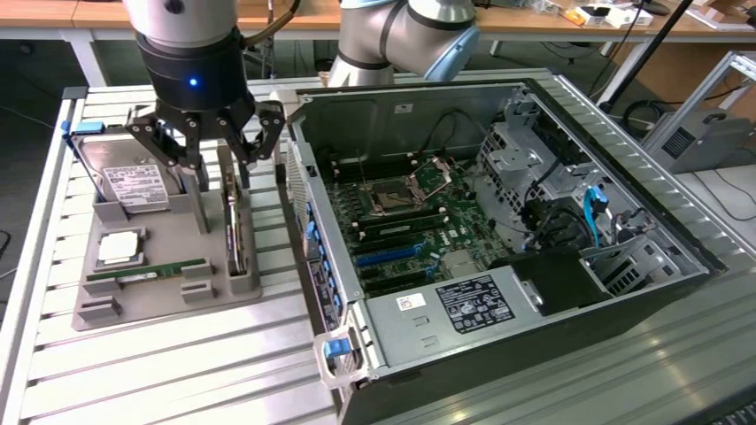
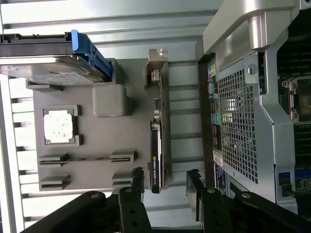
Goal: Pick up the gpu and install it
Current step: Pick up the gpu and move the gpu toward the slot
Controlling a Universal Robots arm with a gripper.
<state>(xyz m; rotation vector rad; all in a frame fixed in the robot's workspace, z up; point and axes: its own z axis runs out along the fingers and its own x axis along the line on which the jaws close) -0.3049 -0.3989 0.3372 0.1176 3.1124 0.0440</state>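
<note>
Pincer (image 1: 219, 166) spread wide, hovering over thin dark silvery-edged gpu (image 1: 236, 232) | gpu stands edge-on in grey slotted plastic tray (image 1: 165, 299) | best: centre gpu between fingers (image 2: 196, 187), descend squarely, clamp flat faces.

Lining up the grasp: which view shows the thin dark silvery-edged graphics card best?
Wrist view: the thin dark gpu card with silvery metal edge stands edge-on, whole length visible, ahead of the open pincer. In the exterior view the pincer hides its far end in the grey tray.
</note>
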